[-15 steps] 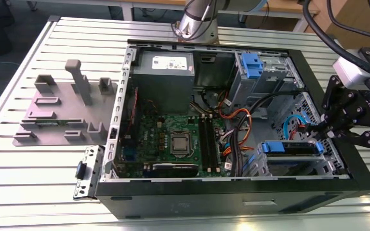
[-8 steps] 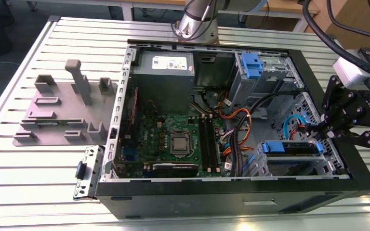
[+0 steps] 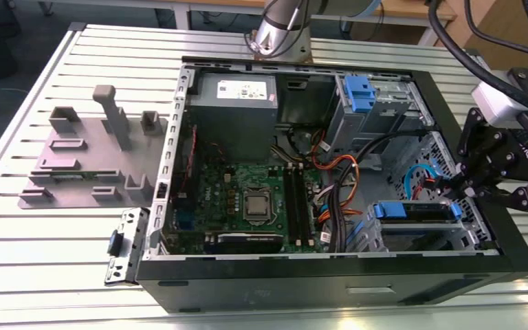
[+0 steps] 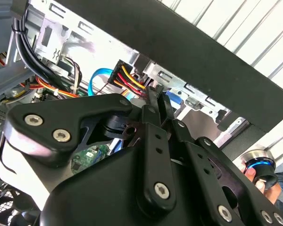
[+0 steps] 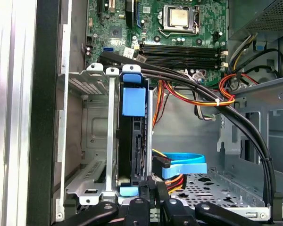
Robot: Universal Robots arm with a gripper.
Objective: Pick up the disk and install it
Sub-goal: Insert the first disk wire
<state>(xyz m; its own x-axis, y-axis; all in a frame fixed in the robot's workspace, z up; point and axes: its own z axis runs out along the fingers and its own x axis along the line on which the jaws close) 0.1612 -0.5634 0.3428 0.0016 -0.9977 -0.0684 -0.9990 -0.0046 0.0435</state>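
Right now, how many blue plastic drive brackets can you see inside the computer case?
2. One blue bracket sits in the upper bay at the far side of the computer case. The other blue bracket stands in the metal cage beside the gripper. Cables may hide more.

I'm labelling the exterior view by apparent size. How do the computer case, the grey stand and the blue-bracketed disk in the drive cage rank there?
1. Computer case
2. Grey stand
3. Disk, seen edge-on
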